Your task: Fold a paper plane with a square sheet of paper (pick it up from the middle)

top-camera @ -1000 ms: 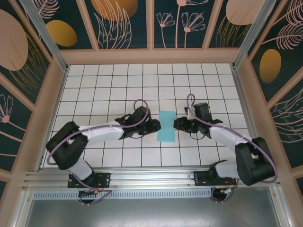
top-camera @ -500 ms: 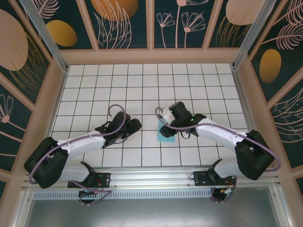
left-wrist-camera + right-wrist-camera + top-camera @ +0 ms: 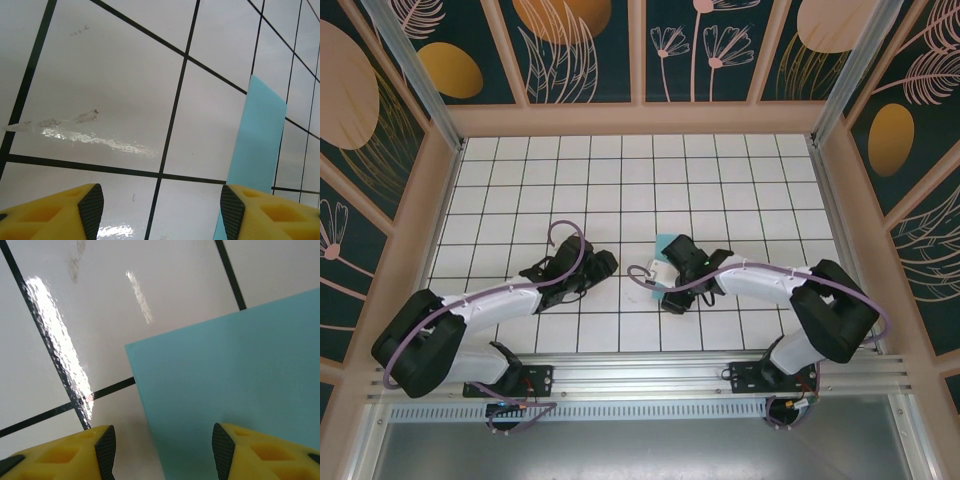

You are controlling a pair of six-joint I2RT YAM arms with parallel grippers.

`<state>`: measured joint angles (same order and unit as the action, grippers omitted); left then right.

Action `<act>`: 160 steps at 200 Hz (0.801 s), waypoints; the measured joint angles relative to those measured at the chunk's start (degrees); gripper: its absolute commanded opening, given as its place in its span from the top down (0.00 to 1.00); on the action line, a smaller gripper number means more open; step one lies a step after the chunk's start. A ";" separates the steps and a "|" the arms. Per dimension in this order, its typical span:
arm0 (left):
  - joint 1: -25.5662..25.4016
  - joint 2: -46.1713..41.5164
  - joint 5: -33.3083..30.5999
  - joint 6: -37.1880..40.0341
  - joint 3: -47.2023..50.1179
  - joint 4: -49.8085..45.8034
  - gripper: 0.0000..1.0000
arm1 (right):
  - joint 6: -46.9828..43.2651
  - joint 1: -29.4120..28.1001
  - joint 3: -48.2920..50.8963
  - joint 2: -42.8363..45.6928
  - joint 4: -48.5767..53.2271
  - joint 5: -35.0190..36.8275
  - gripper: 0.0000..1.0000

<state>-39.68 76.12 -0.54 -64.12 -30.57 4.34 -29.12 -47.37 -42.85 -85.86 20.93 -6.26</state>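
Both arms' jaws wide and empty by the thin light turquoise sheet of paper (image 3: pixel 235 375)

Right jaws stand well apart, gripping nothing; one yellow finger (image 3: pixel 270 455) overlaps the sheet, whose corner lies just beyond the gap, flat on the white, black-lined grid worktop (image 3: pixel 165 285); left jaws are likewise spread with nothing between them, the sheet lying ahead and to their right; seen from above, it sits near the worktop's middle, mostly hidden under the right arm.

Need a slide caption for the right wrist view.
Right gripper, jaws open, facing a corner of the turquoise paper lying on the white gridded table.
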 measured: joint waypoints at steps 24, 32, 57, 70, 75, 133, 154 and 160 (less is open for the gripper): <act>0.00 0.22 0.24 0.02 0.00 0.26 0.34 | -0.70 -0.09 0.85 -0.57 -0.81 2.16 0.43; 0.00 0.33 0.28 0.00 0.00 0.42 0.34 | -0.83 -0.11 1.03 -0.59 -1.16 2.49 0.43; 0.00 0.68 0.52 0.02 0.00 0.66 0.33 | -1.05 -0.74 1.31 -0.59 -1.79 3.76 0.45; 0.00 1.03 0.70 0.04 0.00 0.83 0.33 | -1.05 -1.03 1.40 -0.59 -1.97 4.11 0.47; 0.00 1.16 0.76 0.07 0.00 0.96 0.33 | -1.05 -1.14 1.40 -0.59 -1.99 4.26 0.48; 0.00 1.53 1.55 0.20 0.00 1.70 0.33 | -0.94 -2.03 3.34 0.98 -4.09 4.66 0.71; 0.00 1.64 1.57 0.20 0.00 1.70 0.33 | -0.72 -1.86 4.35 1.38 -6.62 7.54 0.79; 0.00 1.64 1.60 0.20 0.00 1.70 0.32 | -0.76 -1.79 4.68 1.62 -7.28 8.20 0.82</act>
<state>-39.68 77.76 1.06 -63.92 -30.57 6.04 -29.89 -49.17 -38.17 -84.25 13.65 1.93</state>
